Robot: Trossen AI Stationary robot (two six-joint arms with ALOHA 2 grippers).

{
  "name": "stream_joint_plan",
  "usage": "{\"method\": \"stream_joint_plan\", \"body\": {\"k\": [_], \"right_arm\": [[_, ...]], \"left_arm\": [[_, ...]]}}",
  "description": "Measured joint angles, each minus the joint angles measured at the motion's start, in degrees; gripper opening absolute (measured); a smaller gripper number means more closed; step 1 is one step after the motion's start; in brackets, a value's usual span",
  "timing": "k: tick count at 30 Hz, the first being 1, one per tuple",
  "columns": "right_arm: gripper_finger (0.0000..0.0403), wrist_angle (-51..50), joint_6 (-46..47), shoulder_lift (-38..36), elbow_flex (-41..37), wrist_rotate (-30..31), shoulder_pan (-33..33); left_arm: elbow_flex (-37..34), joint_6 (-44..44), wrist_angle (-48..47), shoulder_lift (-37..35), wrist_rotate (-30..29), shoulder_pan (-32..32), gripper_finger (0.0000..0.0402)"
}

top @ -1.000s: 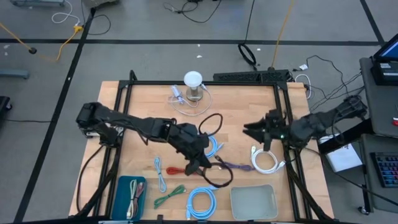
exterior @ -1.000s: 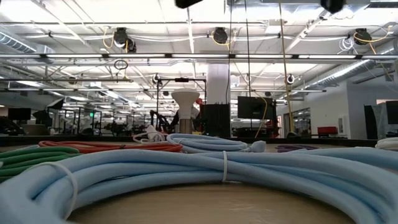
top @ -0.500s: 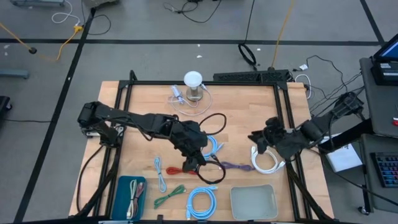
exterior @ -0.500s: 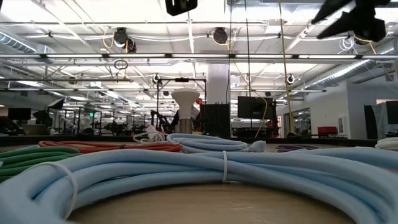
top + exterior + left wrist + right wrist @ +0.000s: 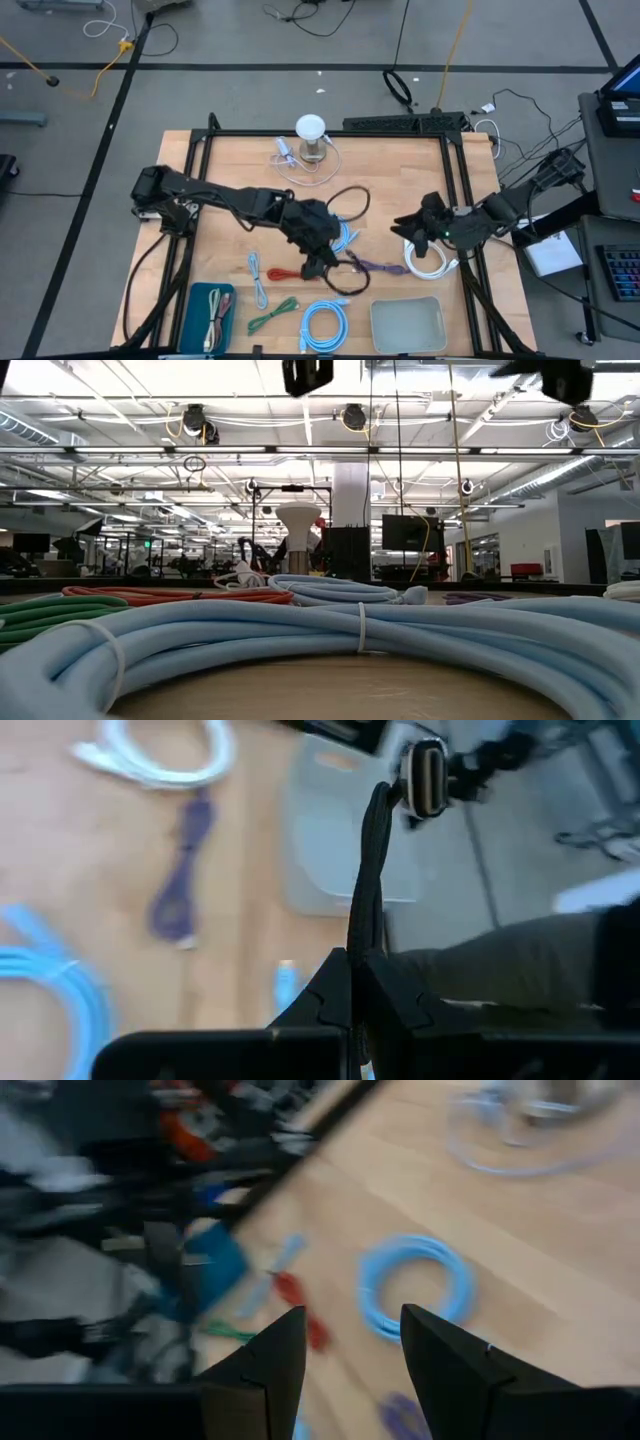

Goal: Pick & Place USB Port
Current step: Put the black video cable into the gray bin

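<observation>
Left gripper (image 5: 355, 982) clamped on black cable (image 5: 368, 870), hold over table for right gripper to take before release; right gripper (image 5: 345, 1342) open, empty.

Both arms are presenting as dark, near-black jointed links with rounded housings. The left end effector (image 5: 355, 1005) is showing two matte black, angular fingers. The right end effector (image 5: 345, 1355) is showing matching black wedge-shaped fingers. No markings are discernible.
</observation>
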Motion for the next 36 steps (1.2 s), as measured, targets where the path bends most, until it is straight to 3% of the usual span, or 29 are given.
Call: {"method": "stream_joint_plan", "body": {"k": [5, 11, 18, 32, 36], "right_arm": [[0.0155, 10.8, -6.8, 2.9, 0.0, -3.2, -0.5], [0.0155, 13.4, -6.3, 9.1, 0.0, -10.0, -3.1], [0.0155, 26.7, -9.3, 15.5, 0.0, -17.4, -6.1], [0.0155, 27.7, -10.0, 16.2, 0.0, -20.6, -6.8], [0.0155, 27.9, -9.7, 16.2, 0.0, -24.3, -7.1]], "left_arm": [[0.0, 2.0, -3.7, 0.1, -0.4, 1.8, 0.0007], [4.7, 4.8, -5.3, 0.0, -1.0, 2.5, 0.0007], [8.2, 6.6, -11.7, -0.1, -1.2, 3.9, 0.0007], [8.2, 6.9, -16.7, 0.0, 0.2, 2.0, 0.0007], [8.2, 7.1, -17.3, 0.0, 0.3, 2.0, 0.0007]]}}
